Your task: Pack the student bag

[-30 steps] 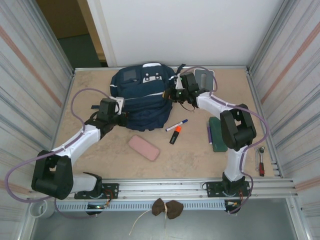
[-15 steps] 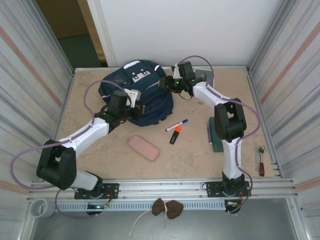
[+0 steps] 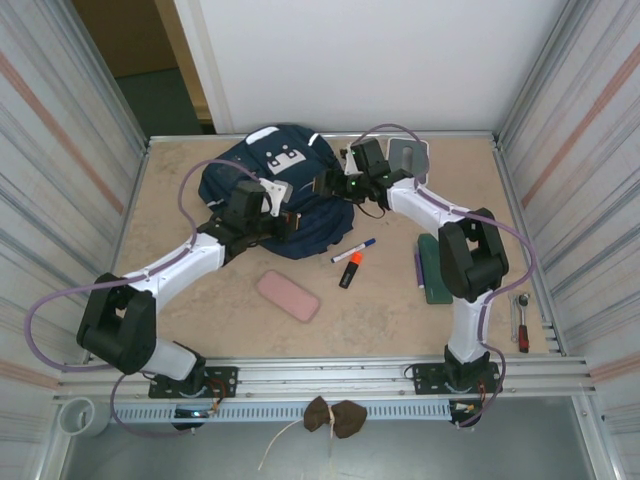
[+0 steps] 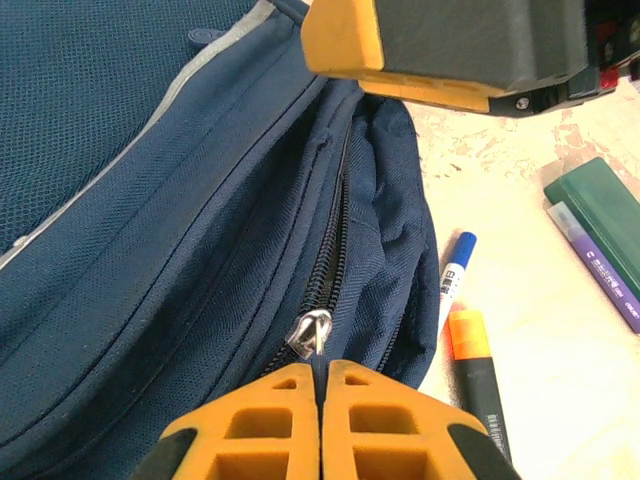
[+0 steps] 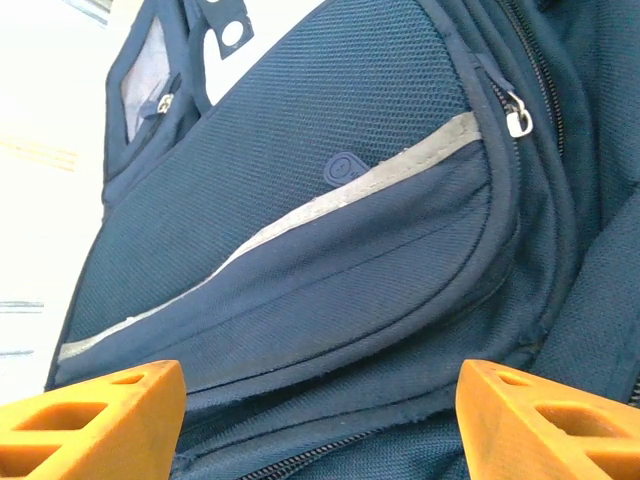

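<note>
the student bag [image 3: 240, 172] lies slumped on its side at the far end of the table [image 3: 190, 300], between the two tools. the left tool [image 4: 320, 372] is clenched, the zip pull [image 4: 311, 333] right at its tips; whether the tab is really pinched i cannot tell. the right tool [image 5: 320, 415] is spread wide, grasping nothing, the bag's front pocket just ahead of it.

the likely trouble: the pull is small and slick, so it may slip from the clenched tips. with the other tool off the fabric, nothing pins the soft bag, and a tug on the zip may drag or bunch the whole bag instead of opening it. the blue marker [image 4: 455, 282] and orange highlighter [image 4: 474, 350] lie just right of the left tool, so a sliding bag could sweep them aside. the pink case [image 3: 288, 296] lies near that arm, and the green case [image 4: 600, 215] further right.

the table is a beige, mottled slab – smooth-looking, little to stop sliding. ribbed metal panels wall both sides, with a white wall behind and a doorway at the far left.
</note>
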Motion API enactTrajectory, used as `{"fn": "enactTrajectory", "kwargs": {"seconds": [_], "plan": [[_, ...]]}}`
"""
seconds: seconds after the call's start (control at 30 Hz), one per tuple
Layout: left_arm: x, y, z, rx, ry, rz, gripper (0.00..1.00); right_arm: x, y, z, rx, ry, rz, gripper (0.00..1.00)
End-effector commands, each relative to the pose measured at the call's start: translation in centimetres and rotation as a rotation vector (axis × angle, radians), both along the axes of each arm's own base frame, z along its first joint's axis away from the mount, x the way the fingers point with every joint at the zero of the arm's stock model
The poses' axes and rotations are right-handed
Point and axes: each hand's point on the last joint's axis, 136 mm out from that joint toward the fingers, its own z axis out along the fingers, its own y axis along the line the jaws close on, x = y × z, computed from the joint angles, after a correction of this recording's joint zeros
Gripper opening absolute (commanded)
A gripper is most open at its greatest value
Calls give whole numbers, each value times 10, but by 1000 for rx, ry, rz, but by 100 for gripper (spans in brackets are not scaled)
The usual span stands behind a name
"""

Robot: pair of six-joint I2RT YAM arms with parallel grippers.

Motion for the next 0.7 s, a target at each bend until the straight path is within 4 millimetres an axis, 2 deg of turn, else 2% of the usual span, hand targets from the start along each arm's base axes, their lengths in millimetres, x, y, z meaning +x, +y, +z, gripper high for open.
{"fn": "enactTrajectory", "kwargs": {"seconds": [0.0, 0.17, 0.27, 0.47, 0.67], "plan": [[-1, -5, 15, -24, -59, -25, 0, -2, 11, -18, -46, 14, -20, 69], [-3, 2, 8, 16, -57, -9, 0, -10, 9, -29, -218, -48, -28, 69], [-3, 6, 3, 35, -54, -2, 0, -16, 4, -29, -250, -73, -30, 70], [-4, 7, 0, 38, -50, 4, 0, -22, -12, -9, -195, -52, -79, 72], [-4, 7, -3, 40, -47, 6, 0, -34, 4, -27, -76, 66, -87, 72]]}}
